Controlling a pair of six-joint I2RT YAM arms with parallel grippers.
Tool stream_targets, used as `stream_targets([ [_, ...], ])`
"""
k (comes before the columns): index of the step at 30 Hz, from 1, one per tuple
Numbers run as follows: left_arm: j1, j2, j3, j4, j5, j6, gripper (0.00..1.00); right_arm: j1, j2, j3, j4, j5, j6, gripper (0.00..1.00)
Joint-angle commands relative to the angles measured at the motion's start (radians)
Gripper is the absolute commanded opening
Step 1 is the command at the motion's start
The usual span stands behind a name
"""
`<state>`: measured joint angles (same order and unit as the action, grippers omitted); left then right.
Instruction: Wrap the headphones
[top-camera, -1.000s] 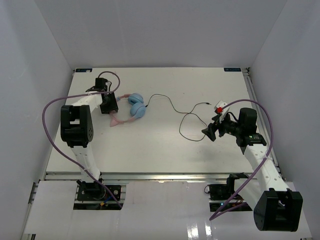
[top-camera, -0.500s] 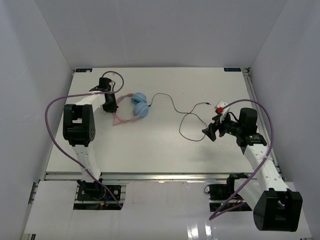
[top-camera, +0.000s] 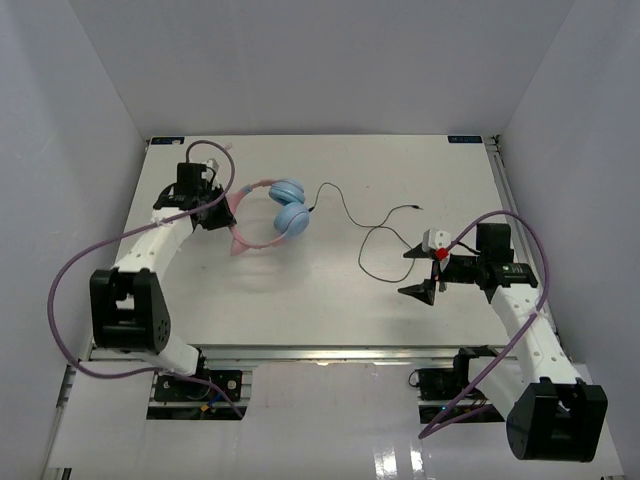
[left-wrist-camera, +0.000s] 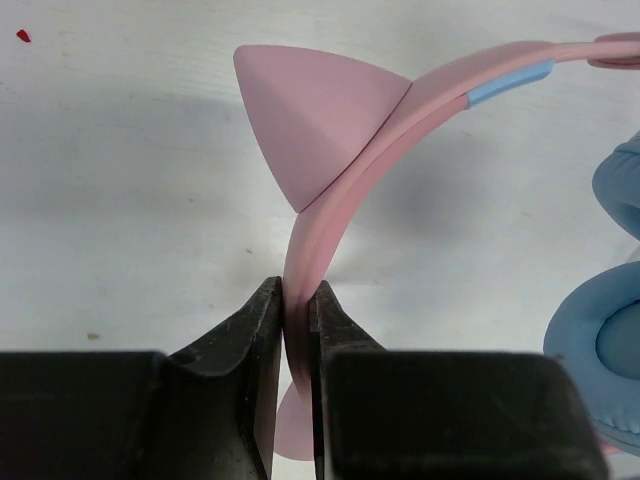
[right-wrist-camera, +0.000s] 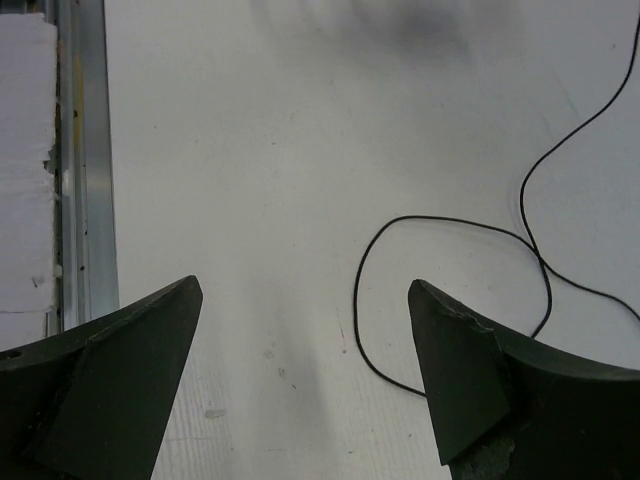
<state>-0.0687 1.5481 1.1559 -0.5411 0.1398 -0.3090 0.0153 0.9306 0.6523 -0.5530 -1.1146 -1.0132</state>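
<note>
— Where are the over-ear headphones (top-camera: 290, 213), the ones with round light-blue cups and a pink cat-ear band?
— Held up above the white table (top-camera: 300, 300), far left part, with the cups toward the middle and the band arching out to the left
— And the left gripper (left-wrist-camera: 297, 300)?
— Its black fingers (left-wrist-camera: 250, 340) are clamped on the pink headband (left-wrist-camera: 335, 200), just below one cat-ear point (left-wrist-camera: 310, 120)
— The thin black cord (top-camera: 345, 212)?
— It runs right from the cups in loose curves and ends in a loop near the right gripper (top-camera: 418, 272)
— Is that one holding anything?
— No, its fingers are spread wide and grip nothing; in the wrist view the loop lies on the table just beside one fingertip
</note>
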Motion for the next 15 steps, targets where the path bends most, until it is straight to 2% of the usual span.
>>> stream_targets([
  [1, -0.011, -0.244, -0.066, 0.04, 0.155, -0.054, 0.0, 0.007, 0.065, 0.158, -0.084, -0.083, -0.15, 0.9],
  [3, -0.014, -0.332, -0.127, 0.038, 0.193, -0.07, 0.0, 0.033, 0.094, 0.214, 0.062, -0.034, 0.038, 0.9],
  [6, -0.019, -0.436, -0.18, 0.022, 0.248, -0.093, 0.0, 0.069, 0.124, 0.308, 0.241, 0.008, 0.204, 0.9],
  [8, -0.021, -0.492, -0.192, 0.004, 0.284, -0.104, 0.0, 0.097, 0.153, 0.356, 0.311, 0.041, 0.335, 0.9],
  [11, -0.026, -0.548, -0.195, -0.012, 0.353, -0.125, 0.0, 0.146, 0.193, 0.431, 0.386, 0.059, 0.442, 0.9],
  [15, -0.032, -0.597, -0.179, -0.027, 0.398, -0.156, 0.0, 0.197, 0.241, 0.435, 0.51, 0.055, 0.636, 0.9],
])
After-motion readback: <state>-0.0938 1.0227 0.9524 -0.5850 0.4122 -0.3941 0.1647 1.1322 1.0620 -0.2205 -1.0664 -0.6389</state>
